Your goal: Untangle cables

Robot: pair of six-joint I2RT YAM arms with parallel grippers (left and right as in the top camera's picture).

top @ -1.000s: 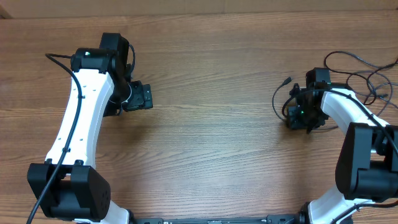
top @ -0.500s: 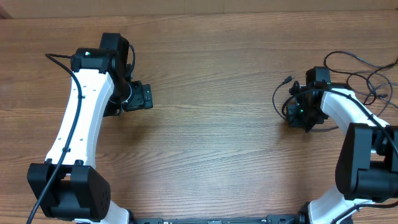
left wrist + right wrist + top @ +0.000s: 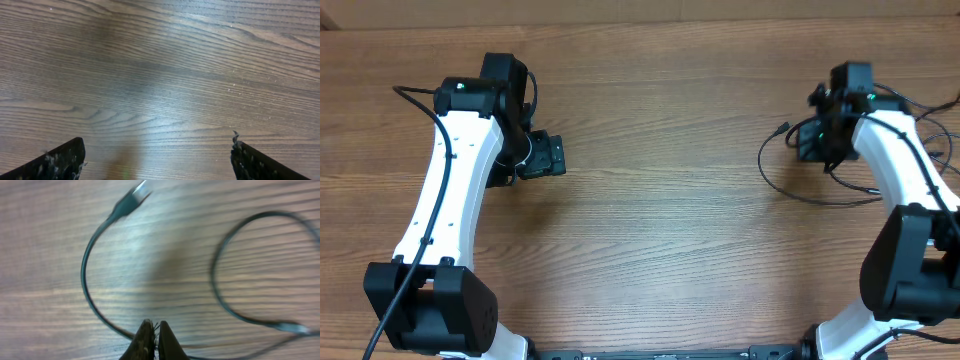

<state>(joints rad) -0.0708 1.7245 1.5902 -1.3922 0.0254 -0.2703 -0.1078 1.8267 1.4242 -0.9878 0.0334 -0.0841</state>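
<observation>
A thin black cable (image 3: 763, 168) loops over the table at the right, its silvery plug (image 3: 782, 129) pointing up-right. More thin cables (image 3: 912, 118) lie tangled by the right edge. My right gripper (image 3: 811, 140) is above the loop, fingers pressed together. In the right wrist view its fingertips (image 3: 154, 326) meet the cable (image 3: 84, 275), which runs up to the plug (image 3: 135, 195); a second loop (image 3: 216, 282) lies to the right. My left gripper (image 3: 560, 157) is open and empty over bare wood at the left, fingers (image 3: 62, 159) wide apart.
The wooden table (image 3: 660, 230) bears nothing else. The white arm links and their thicker black arm cables (image 3: 415, 92) stand along both sides. The table's far edge runs along the top of the overhead view.
My right gripper has moved away from me and risen. The cable loop that was partly hidden by it lies about where it was on the table. The left arm has not moved.
</observation>
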